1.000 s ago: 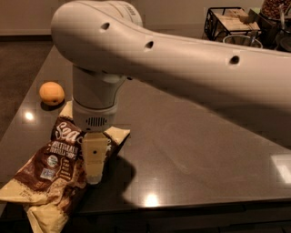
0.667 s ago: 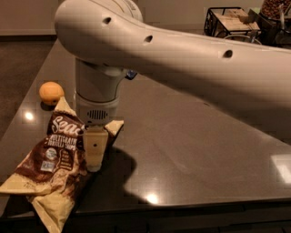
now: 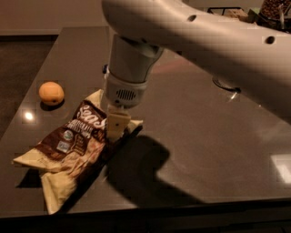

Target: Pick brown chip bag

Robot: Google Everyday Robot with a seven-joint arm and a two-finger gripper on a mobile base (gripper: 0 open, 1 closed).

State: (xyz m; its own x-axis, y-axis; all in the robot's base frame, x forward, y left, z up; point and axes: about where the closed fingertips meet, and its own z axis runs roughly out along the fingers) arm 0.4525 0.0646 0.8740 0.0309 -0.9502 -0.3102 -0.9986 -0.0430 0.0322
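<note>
The brown chip bag (image 3: 75, 145), dark brown with cream edges and white "Sea Salt" script, lies at the front left of the dark table (image 3: 195, 136). My gripper (image 3: 116, 131) comes down at a slant from the thick white arm (image 3: 200, 41) onto the bag's upper right edge. It is closing on that edge. The bag's near end trails on the table and its left corner casts a shadow beneath it. One cream finger (image 3: 116, 124) shows; the other is hidden behind it.
An orange fruit (image 3: 51, 93) sits on the table to the far left of the bag. A black wire basket (image 3: 232, 12) and a container (image 3: 275, 9) stand at the back right. The table's front edge runs along the bottom.
My gripper has moved to the right, and the chip bag has shifted with it. The bag's left corner has pulled in from the picture's edge. The orange fruit has stayed put.
</note>
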